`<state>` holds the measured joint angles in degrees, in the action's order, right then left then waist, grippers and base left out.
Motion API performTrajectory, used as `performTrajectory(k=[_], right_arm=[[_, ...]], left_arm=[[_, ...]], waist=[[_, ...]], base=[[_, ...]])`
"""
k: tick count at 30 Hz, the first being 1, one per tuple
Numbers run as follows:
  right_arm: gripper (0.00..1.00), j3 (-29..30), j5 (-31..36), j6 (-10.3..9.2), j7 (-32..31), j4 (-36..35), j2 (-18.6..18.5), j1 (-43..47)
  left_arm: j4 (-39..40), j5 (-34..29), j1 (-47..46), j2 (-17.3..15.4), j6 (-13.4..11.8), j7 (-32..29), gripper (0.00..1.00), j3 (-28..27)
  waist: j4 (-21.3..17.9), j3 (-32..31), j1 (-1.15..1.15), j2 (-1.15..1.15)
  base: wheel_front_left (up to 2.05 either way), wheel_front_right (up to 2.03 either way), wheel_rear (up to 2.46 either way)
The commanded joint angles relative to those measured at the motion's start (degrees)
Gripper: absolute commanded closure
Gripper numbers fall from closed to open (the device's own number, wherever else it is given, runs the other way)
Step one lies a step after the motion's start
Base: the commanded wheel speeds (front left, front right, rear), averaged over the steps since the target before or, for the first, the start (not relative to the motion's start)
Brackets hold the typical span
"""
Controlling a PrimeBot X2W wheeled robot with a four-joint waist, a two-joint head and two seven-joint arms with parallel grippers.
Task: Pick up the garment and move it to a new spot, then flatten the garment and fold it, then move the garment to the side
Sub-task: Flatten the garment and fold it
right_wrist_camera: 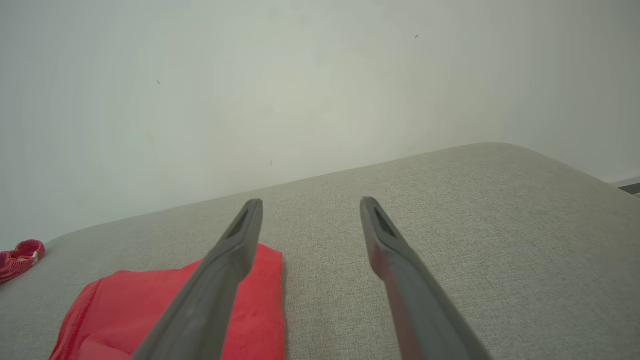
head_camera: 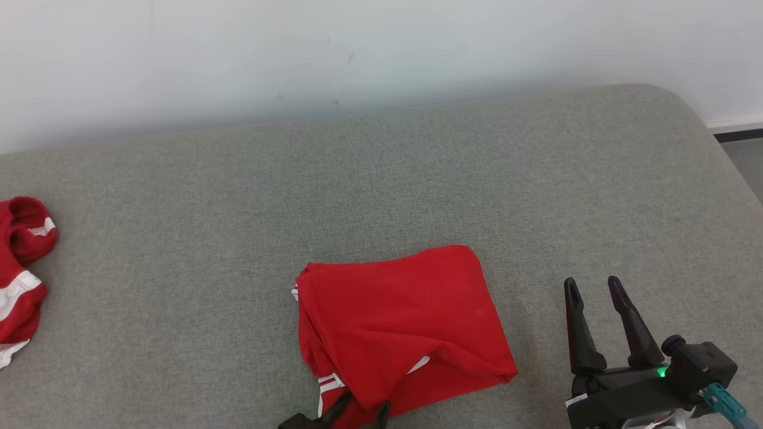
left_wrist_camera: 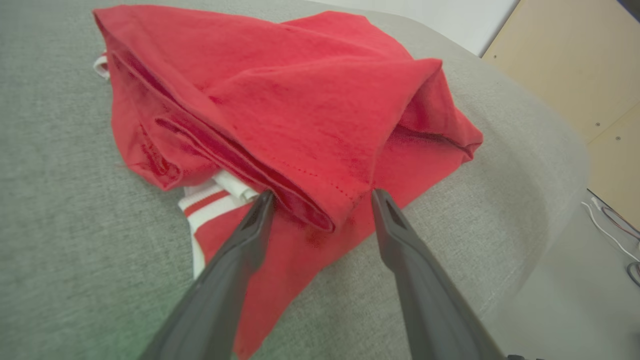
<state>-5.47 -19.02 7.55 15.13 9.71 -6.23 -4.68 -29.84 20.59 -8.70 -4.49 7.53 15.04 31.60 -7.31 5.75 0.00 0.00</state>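
The garment (head_camera: pixel 399 322) is red with white stripes and lies folded into a rough square on the grey cushion (head_camera: pixel 381 179), near its front edge. At the garment's near edge my left gripper (head_camera: pixel 357 414) stands open. In the left wrist view its fingers (left_wrist_camera: pixel 250 235) straddle a folded red hem of the garment (left_wrist_camera: pixel 280 100), beside a white striped cuff. My right gripper (head_camera: pixel 593 289) stands open above the cushion, to the right of the garment and apart from it. In the right wrist view the right gripper (right_wrist_camera: pixel 310 205) holds nothing, and the garment (right_wrist_camera: pixel 125 310) lies at the lower left.
A second red and white piece of clothing (head_camera: pixel 18 268) lies bunched at the cushion's far left edge. A pale wall (head_camera: pixel 357 53) runs behind the cushion. The cushion's right end is rounded, with floor, cables (left_wrist_camera: pixel 615 235) and a wooden panel (left_wrist_camera: pixel 575 75) beyond.
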Motion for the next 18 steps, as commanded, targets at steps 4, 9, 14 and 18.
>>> performTrajectory(k=[4, 9, 14, 18], right_arm=[[0.0, 0.4, 0.5, -0.14, 0.0, -0.1, 0.2, -0.2], [0.0, 1.0, 0.6, -0.14, 0.0, -0.3, 0.3, 0.6], [0.0, 1.8, 0.7, -0.14, 0.0, 0.1, 0.0, 1.1], [0.0, 2.1, 0.7, -0.14, 0.0, 0.5, -0.4, 1.2]], left_arm=[[-0.2, 0.8, -1.3, -0.2, -0.1, 0.2, 1.0, 0.4], [1.7, 0.8, -0.9, -0.8, -0.1, 0.2, 1.0, -1.4], [4.4, -0.4, 1.2, -2.2, -0.3, 0.2, 1.0, -2.9], [4.7, -0.5, 2.8, -2.9, -0.3, 0.2, 1.0, -2.3]], waist=[[-0.1, 0.3, 0.0, 0.0], [1.1, 0.3, 0.0, 0.0], [3.0, -0.1, 0.0, 0.0], [4.3, -0.4, 0.0, 0.0]], base=[[0.0, 0.0, 0.0], [0.0, 0.0, 0.0], [0.0, 0.0, 0.0], [0.0, 0.0, 0.0]])
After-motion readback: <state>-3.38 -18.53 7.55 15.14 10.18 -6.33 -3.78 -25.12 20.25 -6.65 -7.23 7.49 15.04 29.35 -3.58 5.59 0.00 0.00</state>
